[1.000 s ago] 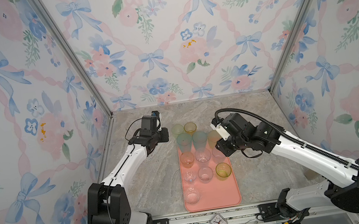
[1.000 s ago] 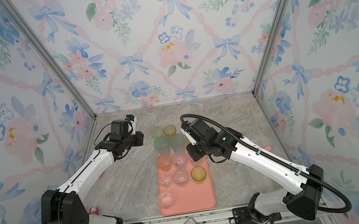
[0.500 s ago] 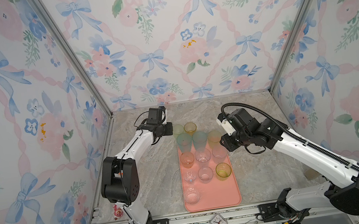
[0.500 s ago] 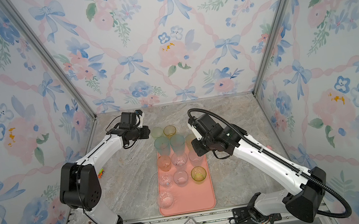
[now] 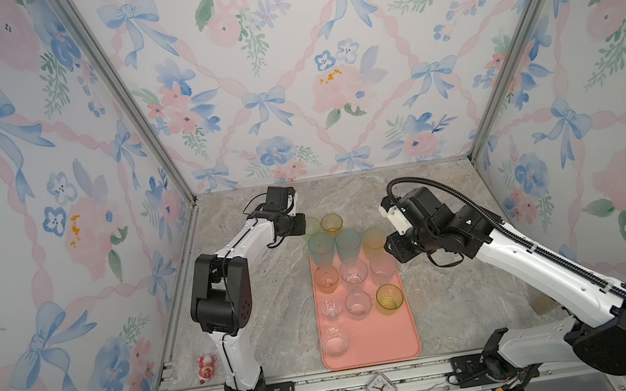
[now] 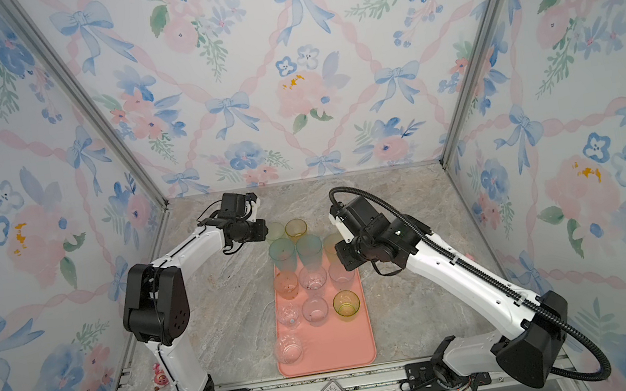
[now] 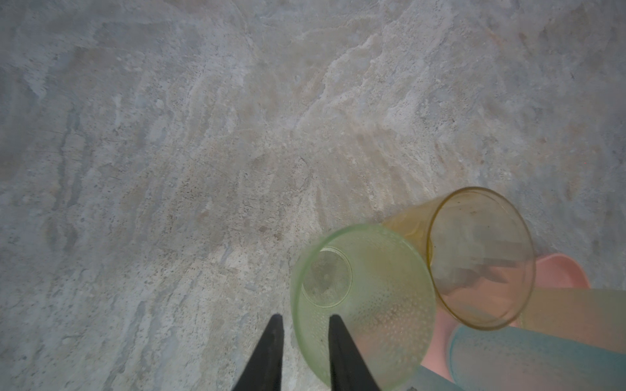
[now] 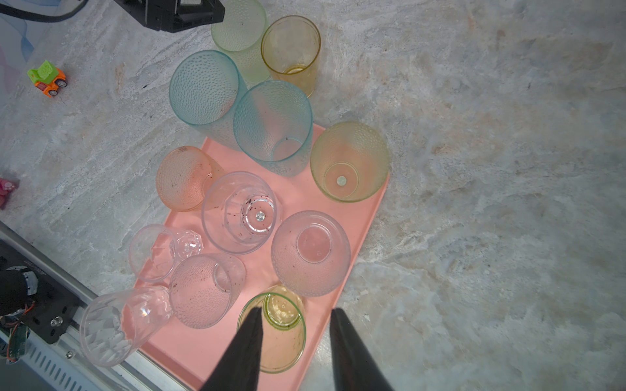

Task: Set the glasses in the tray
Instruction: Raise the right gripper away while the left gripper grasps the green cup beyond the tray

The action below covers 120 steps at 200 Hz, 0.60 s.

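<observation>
Currently L gripper (image 7: 305,318) jaws narrowly apart at rim of green glass (image 7: 372,304); it & amber glass (image 7: 481,257) stand on table (image 5: 271,320) at 12 o'clock of tray (image 5: 371,343). R gripper (image 8: 296,310) open, empty, near tray's 1 o'clock corner; other glasses (image 5: 353,271) on tray.

clock (image 5: 381,389) — on front rail (image 5: 323,390) | pink toy (image 5: 207,366) — tabletop (image 5: 280,327) near corner | toy truck (image 8: 47,78) on tabletop

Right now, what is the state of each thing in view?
Tray, flat, partly filled.
Green glass, upright, off the tray.
Amber glass, upright, off the tray.
Yellow glass, upright, in the tray.
Left fingers, apart, at the green glass's rim.
Right fingers, apart, empty.
</observation>
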Each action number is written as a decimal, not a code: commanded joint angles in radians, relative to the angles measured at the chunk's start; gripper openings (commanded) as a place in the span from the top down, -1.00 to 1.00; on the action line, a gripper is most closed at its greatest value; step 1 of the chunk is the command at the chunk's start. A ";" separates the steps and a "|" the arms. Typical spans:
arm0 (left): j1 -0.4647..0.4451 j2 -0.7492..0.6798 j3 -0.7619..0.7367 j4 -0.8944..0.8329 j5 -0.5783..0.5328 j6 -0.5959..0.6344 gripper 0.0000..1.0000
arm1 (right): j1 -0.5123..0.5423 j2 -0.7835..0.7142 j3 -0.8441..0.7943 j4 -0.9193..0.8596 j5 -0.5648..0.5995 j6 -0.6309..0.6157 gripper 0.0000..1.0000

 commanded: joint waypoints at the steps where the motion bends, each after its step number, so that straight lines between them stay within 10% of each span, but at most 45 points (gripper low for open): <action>1: 0.007 0.027 0.034 -0.021 0.016 0.025 0.48 | -0.013 0.013 0.020 0.003 -0.014 -0.010 0.25; 120: -0.002 0.095 0.106 -0.063 -0.044 0.055 0.63 | -0.036 0.039 0.022 0.018 -0.042 -0.016 0.25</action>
